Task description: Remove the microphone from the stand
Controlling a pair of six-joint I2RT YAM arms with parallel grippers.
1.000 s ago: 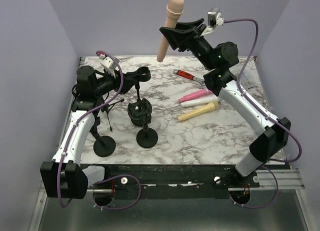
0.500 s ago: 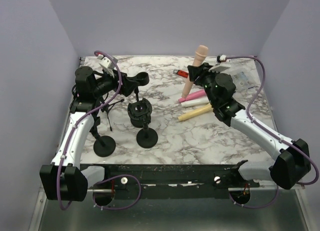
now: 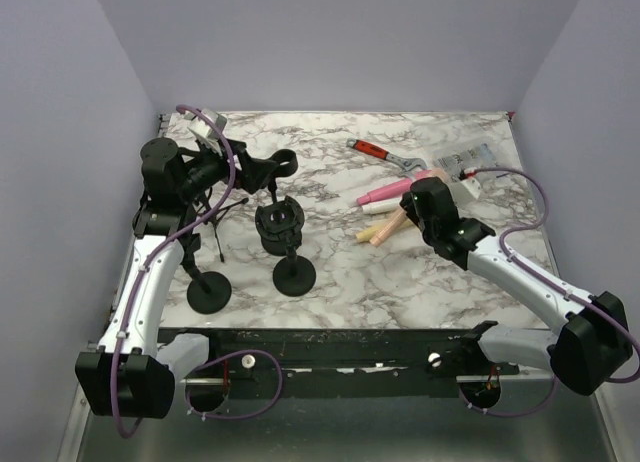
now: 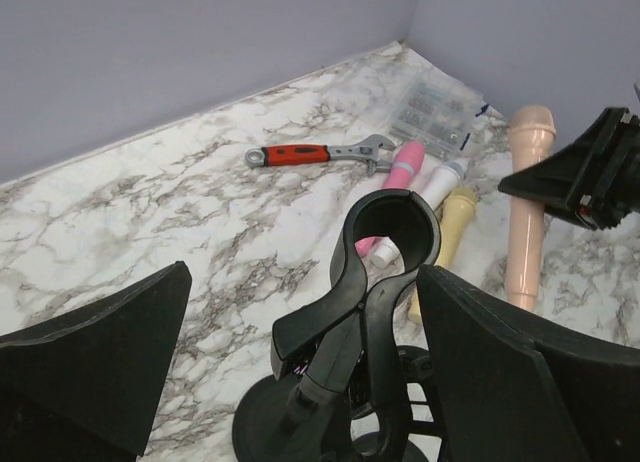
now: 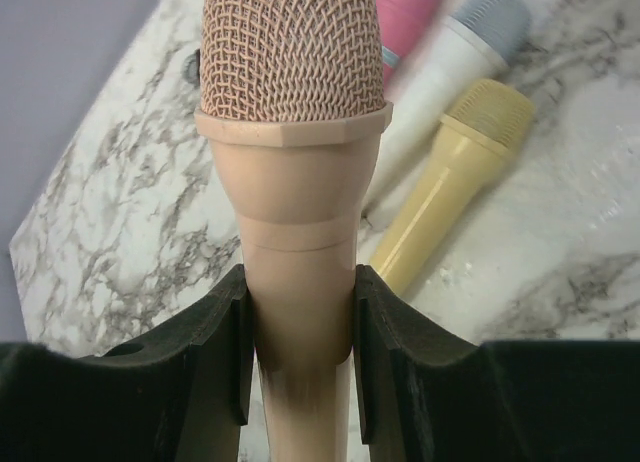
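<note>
Microphone (image 5: 295, 182) is off the stand, the peach one. The right claw (image 5: 298, 332) is pinching it by the handle just below the mesh head, fingers pressed against both sides. It sits low over the marble table (image 3: 330, 312), head up, right beside the yellow mic (image 4: 455, 222), white mic (image 4: 440, 182) and pink mic (image 4: 400, 172) lying there. Can't tell if its bottom end is actually touching the tabletop.

The left claw (image 4: 310, 372) is spread as wide as it goes, one finger on each side of the stand clip (image 4: 385, 242) and not touching it. The clip ring is empty. A red-handled wrench (image 4: 310, 154) lies further back.

Versus a second ago: the right arm was way up in the air with the microphone held high over the back of the table, and now it's dropped down next to the other mics. The left claw was clamped on the stand clip back then and has since let go and opened up.
</note>
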